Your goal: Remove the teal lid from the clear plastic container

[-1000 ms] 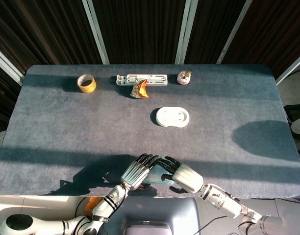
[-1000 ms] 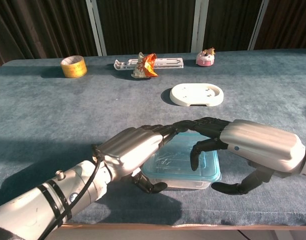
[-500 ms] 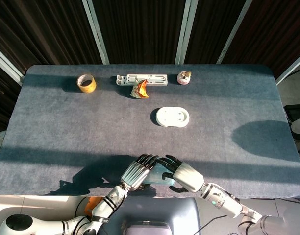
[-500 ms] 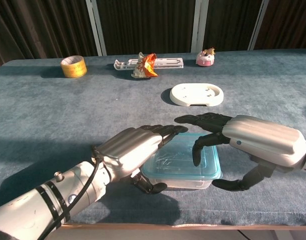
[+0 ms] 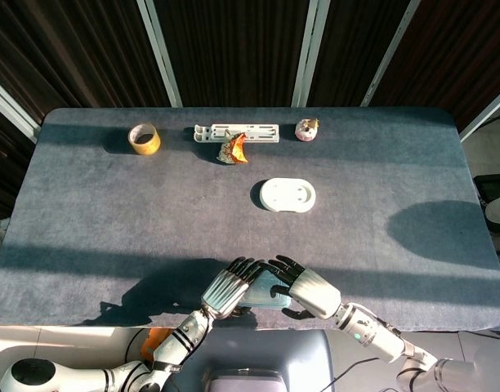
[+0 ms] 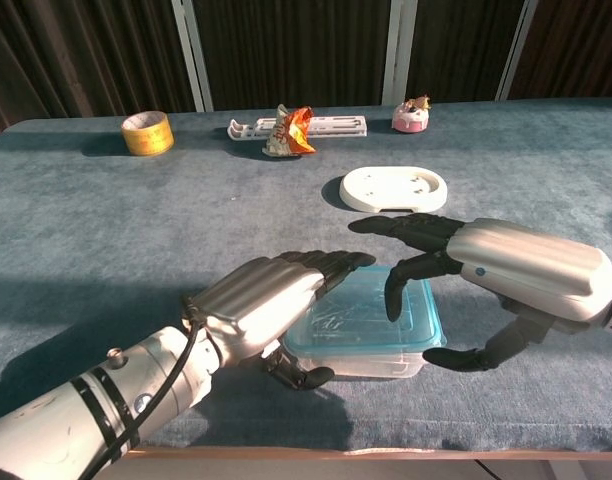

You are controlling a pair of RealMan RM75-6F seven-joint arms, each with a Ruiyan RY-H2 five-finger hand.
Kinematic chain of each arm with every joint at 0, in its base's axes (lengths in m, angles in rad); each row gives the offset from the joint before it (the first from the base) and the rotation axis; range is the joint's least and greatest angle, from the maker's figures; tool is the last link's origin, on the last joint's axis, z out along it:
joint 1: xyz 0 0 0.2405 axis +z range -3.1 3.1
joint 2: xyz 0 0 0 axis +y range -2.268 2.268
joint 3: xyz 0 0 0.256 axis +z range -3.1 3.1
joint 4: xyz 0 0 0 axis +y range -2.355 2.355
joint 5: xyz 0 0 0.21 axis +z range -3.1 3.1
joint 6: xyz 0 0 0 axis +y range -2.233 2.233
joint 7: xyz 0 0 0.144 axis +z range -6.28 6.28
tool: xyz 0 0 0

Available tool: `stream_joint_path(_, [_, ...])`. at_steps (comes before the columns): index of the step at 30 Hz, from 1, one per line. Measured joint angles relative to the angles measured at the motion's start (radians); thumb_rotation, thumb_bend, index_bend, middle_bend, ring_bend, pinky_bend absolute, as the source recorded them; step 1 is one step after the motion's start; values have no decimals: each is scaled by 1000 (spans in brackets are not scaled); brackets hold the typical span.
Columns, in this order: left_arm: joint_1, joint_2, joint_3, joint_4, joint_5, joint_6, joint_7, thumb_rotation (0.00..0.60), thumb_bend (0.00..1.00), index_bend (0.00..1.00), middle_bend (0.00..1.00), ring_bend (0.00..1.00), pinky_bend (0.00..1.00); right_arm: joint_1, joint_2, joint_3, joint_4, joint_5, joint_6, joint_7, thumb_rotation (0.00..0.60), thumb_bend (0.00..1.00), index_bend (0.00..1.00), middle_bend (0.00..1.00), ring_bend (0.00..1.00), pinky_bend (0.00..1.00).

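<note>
The clear plastic container (image 6: 358, 358) with its teal lid (image 6: 371, 315) stands near the table's front edge, and the lid's right edge is being pried up off it. My left hand (image 6: 261, 305) lies over the lid's left part, fingers across the top and thumb against the container's front wall, holding it. My right hand (image 6: 506, 270) hovers over the right side with fingers spread. One fingertip (image 6: 391, 308) points down at the lid, and the thumb hangs low beside the container's right wall. In the head view both my left hand (image 5: 227, 287) and right hand (image 5: 307, 292) cover most of the container.
A white oval tray (image 6: 394, 188) lies just beyond the container. Along the far edge sit a yellow tape roll (image 6: 147, 133), a white rack (image 6: 326, 125), an orange wrapper (image 6: 291, 130) and a small pink toy (image 6: 411, 115). The table's front edge (image 6: 386, 452) runs right below the container.
My right hand has lifted slightly, its fingers still over the lid's top. The left hand and the container have stayed where they were.
</note>
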Motion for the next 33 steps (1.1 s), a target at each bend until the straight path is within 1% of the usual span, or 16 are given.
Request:
stream_joint_path(9, [4,2,3,-2,8,3,-4,600,243,0,121,412,462,0,15,18,-12,-2,31,-6,600,445,578,0,0,0])
stream_joint_path(17, [7,5,4,-1,20,12,-9,600,245,0,121,412,462,9,9,33,-8,6,19,-22,600,469,582,0,0,0])
stream_joint_path(22, [9,7,7,-1,36,20,-30,600,253,0,119,398,446,11,-4,37,8,9,18,-24,600,489,607,0,0,0])
stream_joint_path(25, [9,7,9,1,47,25,-41,600,254,0,114,348,382,10,-12,36,17,4,27,-21,600,535,652,12,0,0])
stream_joint_path(27, [10,6,10,4,57,33,-51,600,254,0,97,267,305,8,-19,35,28,-2,43,-16,600,579,681,28,0,0])
stream_joint_path(28, [10,5,11,6,64,36,-62,600,254,0,87,237,278,6,-23,34,34,-4,51,-12,600,590,689,32,0,0])
stream_joint_path(32, [7,2,16,23,104,54,-124,600,253,0,15,50,107,-1,-39,33,66,-11,77,8,600,636,721,47,0,0])
stream_joint_path(33, [5,0,17,31,116,60,-142,600,254,0,5,23,75,-2,-42,32,72,-12,79,13,600,640,723,47,0,0])
